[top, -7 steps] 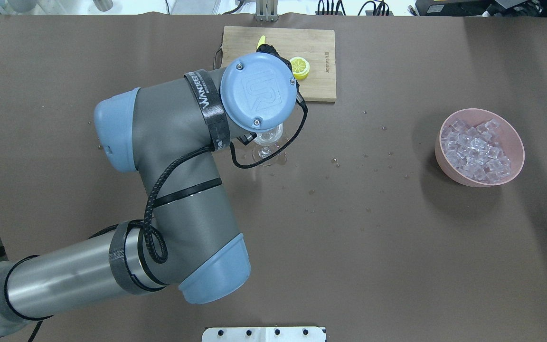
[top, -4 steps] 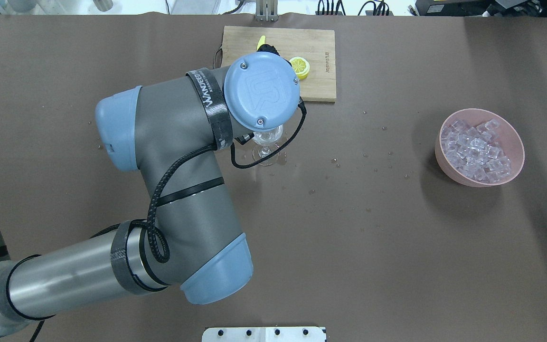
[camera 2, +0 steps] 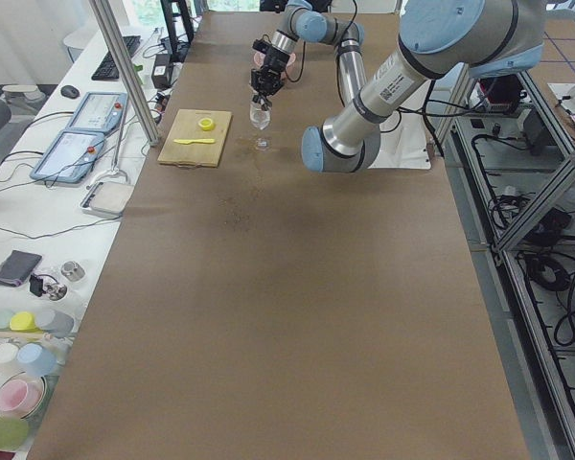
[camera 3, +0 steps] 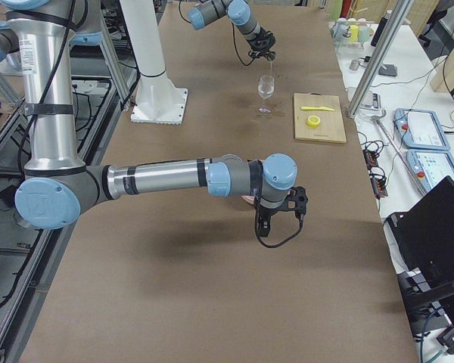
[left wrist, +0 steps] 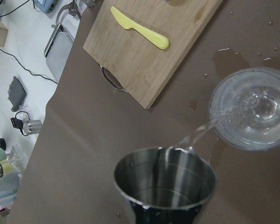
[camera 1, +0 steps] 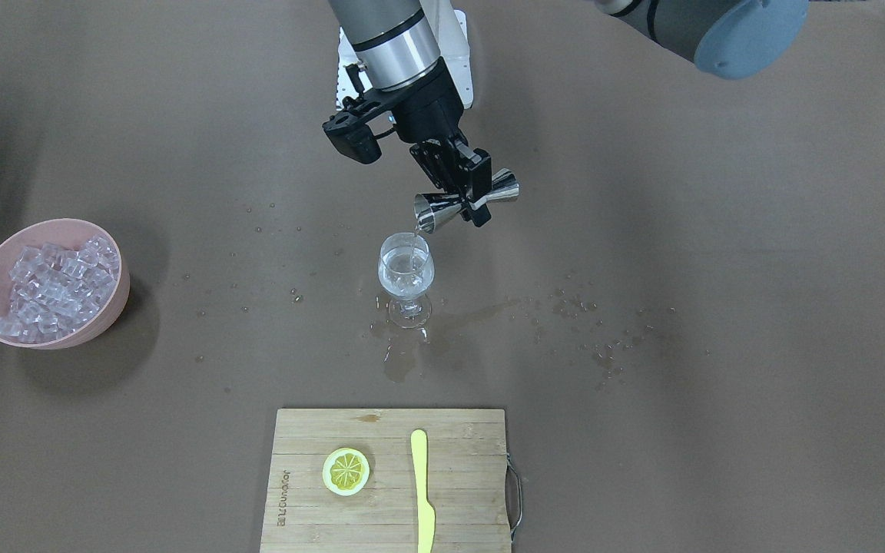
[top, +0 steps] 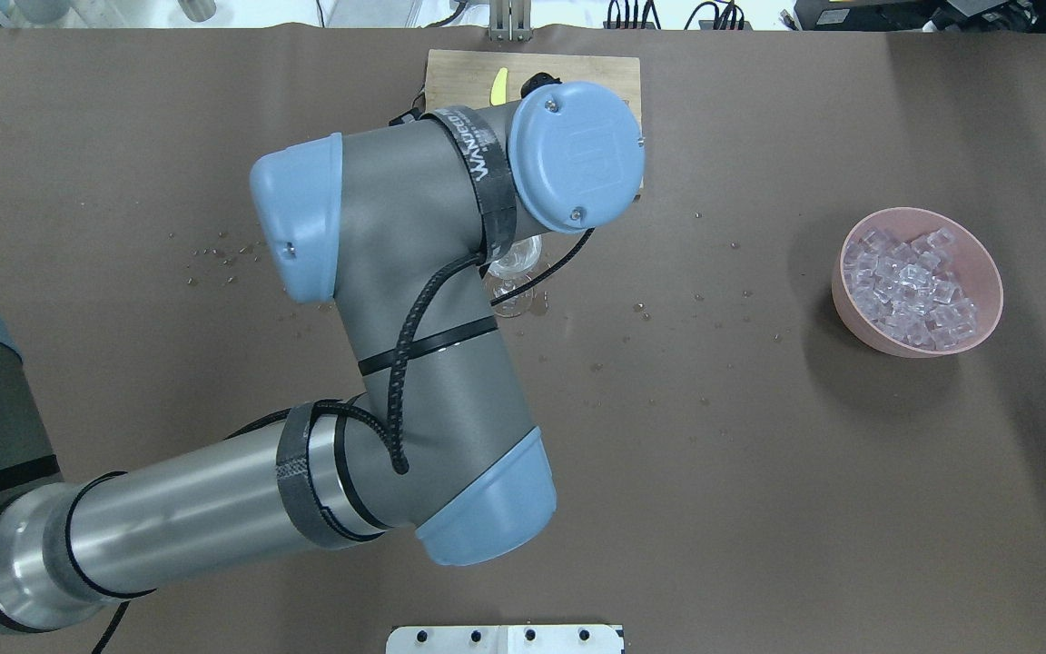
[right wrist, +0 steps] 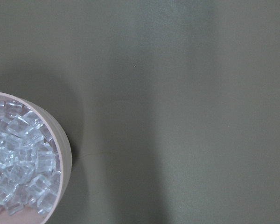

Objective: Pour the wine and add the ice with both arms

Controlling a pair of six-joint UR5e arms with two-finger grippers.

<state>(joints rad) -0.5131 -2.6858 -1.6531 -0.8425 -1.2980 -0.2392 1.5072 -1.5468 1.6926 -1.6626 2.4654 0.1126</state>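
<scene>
Mid-pour: step 1 of 2, by the look of it. Reaches the left arm far out. Cannot tell the state of the right claw, glimpsed only from the side, near the pink bowl. Has that bowl well apart from the left claw, the ice heaped inside. Finds the stemmed glass just below and beside the left claw, partly filled. Grips a steel jigger across its waist, fingers closed on it, mouth tipped down. Sends a thin stream of wine into the glass. Next, likely: drain the jigger, level it, lift clear of the rim, then bring ice over with the right arm
</scene>
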